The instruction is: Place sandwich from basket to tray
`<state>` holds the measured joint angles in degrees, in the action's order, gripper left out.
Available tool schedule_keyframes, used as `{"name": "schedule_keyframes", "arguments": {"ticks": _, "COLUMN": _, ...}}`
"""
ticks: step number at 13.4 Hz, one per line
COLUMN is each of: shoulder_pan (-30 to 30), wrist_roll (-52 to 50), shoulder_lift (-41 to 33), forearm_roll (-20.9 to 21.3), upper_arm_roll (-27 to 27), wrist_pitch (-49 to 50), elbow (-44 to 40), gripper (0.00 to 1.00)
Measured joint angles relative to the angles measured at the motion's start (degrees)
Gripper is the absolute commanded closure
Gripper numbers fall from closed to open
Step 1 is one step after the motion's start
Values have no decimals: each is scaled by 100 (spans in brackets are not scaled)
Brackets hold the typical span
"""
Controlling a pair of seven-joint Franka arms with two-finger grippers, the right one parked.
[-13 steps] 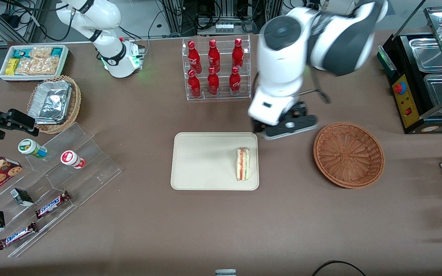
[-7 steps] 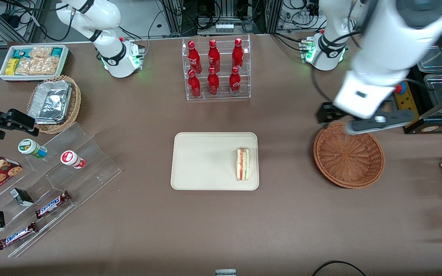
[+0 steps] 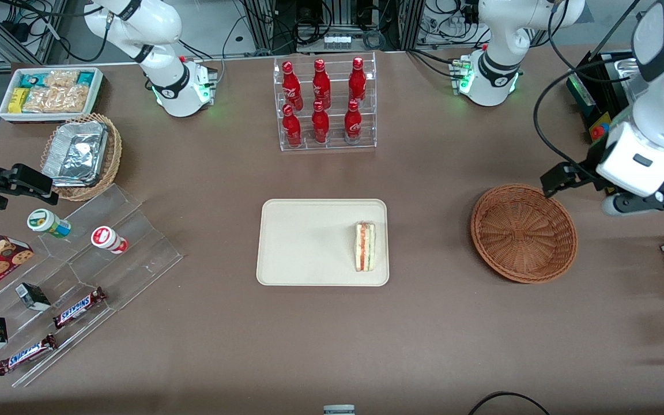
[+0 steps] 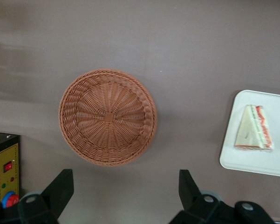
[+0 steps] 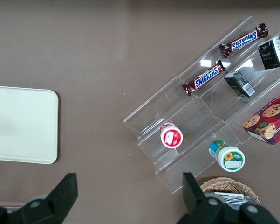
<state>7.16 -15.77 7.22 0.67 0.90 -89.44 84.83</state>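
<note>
Cream-beige, the flat rectangular tray [image 3: 309,242] carries the small triangular white-bread sandwich [image 3: 365,246] at its end nearer the round reddish-brown wicker basket [image 3: 523,232]. Above the brown worktop [image 3: 332,334], the left gripper [image 4: 126,189] hangs beside the basket, jaws spread, holding nothing.

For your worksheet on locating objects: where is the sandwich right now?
The sandwich lies on the tray, at the tray's end nearest the empty basket; the open claw hangs high above the basket's side toward the working arm's end.

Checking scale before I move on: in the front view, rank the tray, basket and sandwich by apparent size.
1. tray
2. basket, somewhat narrower than the tray
3. sandwich, smallest, lying on the tray

The hand hangs open beside the basket.
</note>
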Motion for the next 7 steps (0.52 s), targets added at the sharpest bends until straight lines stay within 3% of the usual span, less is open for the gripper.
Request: {"name": "schedule_keyframes", "arguments": {"ticks": 7, "shoulder_pan": -344, "wrist_roll": 95, "shoulder_lift": -45, "forearm_roll": -24, "upper_arm_roll": 5, "wrist_pitch": -134, "elbow": 213, "gripper": 0}}
